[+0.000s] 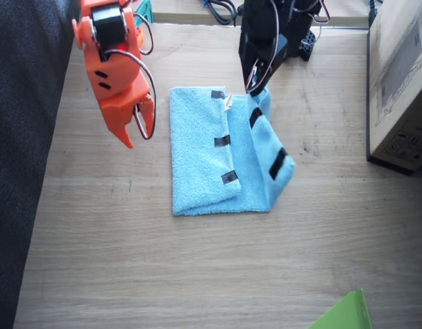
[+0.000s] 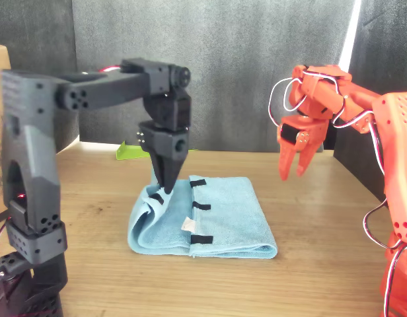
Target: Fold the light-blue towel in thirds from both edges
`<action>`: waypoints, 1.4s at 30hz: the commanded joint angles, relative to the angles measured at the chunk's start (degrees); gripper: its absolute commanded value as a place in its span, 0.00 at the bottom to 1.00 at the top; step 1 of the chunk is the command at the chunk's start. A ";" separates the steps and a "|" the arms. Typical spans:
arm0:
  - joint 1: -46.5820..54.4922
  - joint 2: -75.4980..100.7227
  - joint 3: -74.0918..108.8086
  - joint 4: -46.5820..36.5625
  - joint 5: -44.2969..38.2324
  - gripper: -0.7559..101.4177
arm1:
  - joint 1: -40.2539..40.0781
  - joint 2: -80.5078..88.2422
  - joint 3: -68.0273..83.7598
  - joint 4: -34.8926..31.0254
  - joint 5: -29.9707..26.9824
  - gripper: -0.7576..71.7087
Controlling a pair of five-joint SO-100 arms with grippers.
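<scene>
On the wooden table [image 1: 197, 274], one light-blue towel [image 1: 197, 157]; left hand [image 1: 252, 88] clamps it, right hand [image 1: 139, 130] apart.

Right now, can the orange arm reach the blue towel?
Probably yes. The right gripper hangs open in the air just beside the light-blue towel, with nothing between them; the left gripper works the other side.

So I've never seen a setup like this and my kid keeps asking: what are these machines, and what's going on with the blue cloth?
These are two small robot arms at a wooden table, each ending in a two-finger pincer. One picture looks down from above; the other looks across from the opposite side. The black left arm's pincer is shut on one edge of the light-blue towel, which is already partly folded. The orange right arm's pincer hangs open above the table, holding nothing. A cardboard box stands nearby.
</scene>
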 commanded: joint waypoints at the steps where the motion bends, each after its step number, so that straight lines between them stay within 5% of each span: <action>1: -0.62 -4.13 -11.34 4.48 1.23 0.01 | -0.18 1.14 0.26 0.26 0.00 0.31; 8: -4.66 -16.61 -30.59 10.28 2.29 0.00 | 0.09 0.88 0.26 0.26 0.18 0.31; 28: -14.41 -31.64 -44.12 10.46 2.81 0.00 | 0.70 -0.62 -0.09 0.09 -0.18 0.31; 33: -16.70 -34.28 -48.60 10.46 4.48 0.27 | 1.58 -1.23 -0.09 0.00 0.18 0.31; 42: -14.50 -30.76 -52.82 10.55 9.23 0.31 | 2.72 -1.67 -0.09 0.26 0.97 0.31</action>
